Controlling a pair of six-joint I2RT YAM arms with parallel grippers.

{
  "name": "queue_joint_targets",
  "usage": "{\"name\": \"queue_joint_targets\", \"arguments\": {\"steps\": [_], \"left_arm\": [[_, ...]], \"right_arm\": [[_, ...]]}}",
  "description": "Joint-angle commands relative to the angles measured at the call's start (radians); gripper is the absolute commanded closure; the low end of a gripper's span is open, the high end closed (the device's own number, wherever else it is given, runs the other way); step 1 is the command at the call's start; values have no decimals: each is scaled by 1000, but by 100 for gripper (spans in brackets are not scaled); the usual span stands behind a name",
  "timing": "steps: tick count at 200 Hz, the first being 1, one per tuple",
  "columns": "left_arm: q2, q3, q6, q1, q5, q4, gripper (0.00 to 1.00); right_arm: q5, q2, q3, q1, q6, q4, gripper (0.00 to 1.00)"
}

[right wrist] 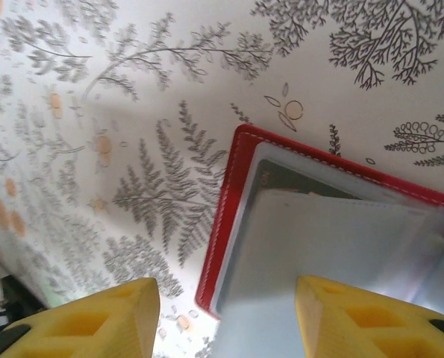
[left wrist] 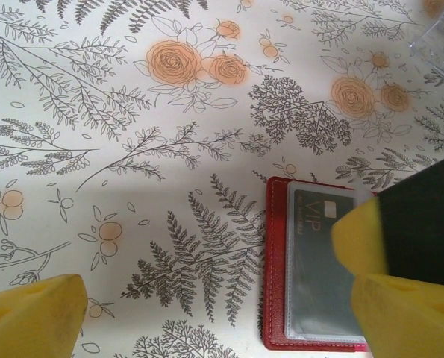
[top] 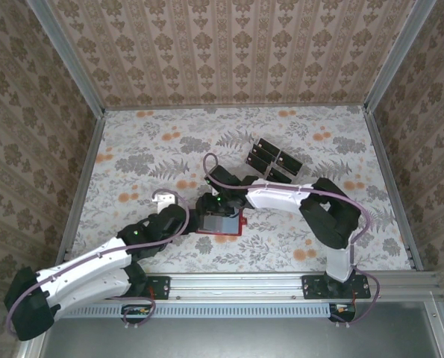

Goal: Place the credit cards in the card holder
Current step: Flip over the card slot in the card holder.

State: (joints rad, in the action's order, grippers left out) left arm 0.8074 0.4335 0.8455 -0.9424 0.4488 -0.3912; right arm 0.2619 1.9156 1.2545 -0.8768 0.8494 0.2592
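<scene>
on the floral table (top: 132, 160) by the card rack (top: 274, 161), card holder (left wrist: 274, 276) shows "vip"; left gripper (top: 164, 199) gapes empty, right gripper (right wrist: 227, 317) half-spread over it, hold unclear.

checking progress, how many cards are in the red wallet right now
1: a dark card marked VIP, lying inside the open red wallet. More could be hidden beneath it. The other cards are grouped farther back on the table.
</scene>
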Motion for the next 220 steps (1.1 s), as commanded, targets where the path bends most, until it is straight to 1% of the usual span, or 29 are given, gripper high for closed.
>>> {"name": "queue_joint_targets", "arguments": {"steps": [1,34,60,86,109,129,157,186,220], "left_arm": [[-26,-17,-2,15,-13,-28,0],[-43,-25,-11,24,-26,-36,0],[-45,-32,-14,37,-39,-41,0],[-34,-33,-18,47,-48,-38,0],[-5,-30,-31,56,-57,-21,0],[38,-30,-54,68,-84,30,0],[120,-15,-91,79,-110,89,0],[209,13,-124,85,-119,128,0],[294,30,-147,90,-142,180,0]], "right_arm": [[-29,58,41,-15,21,52,47],[-27,96,52,-20,29,42,47],[-21,90,57,-20,22,38,47],[-17,43,68,-14,-15,34,47],[-19,-28,61,5,-44,33,47],[-34,-92,47,22,-64,68,47],[-54,-135,8,24,-80,112,47],[-59,-154,-64,18,-64,90,52],[-52,-147,-124,0,-39,45,65]]}}
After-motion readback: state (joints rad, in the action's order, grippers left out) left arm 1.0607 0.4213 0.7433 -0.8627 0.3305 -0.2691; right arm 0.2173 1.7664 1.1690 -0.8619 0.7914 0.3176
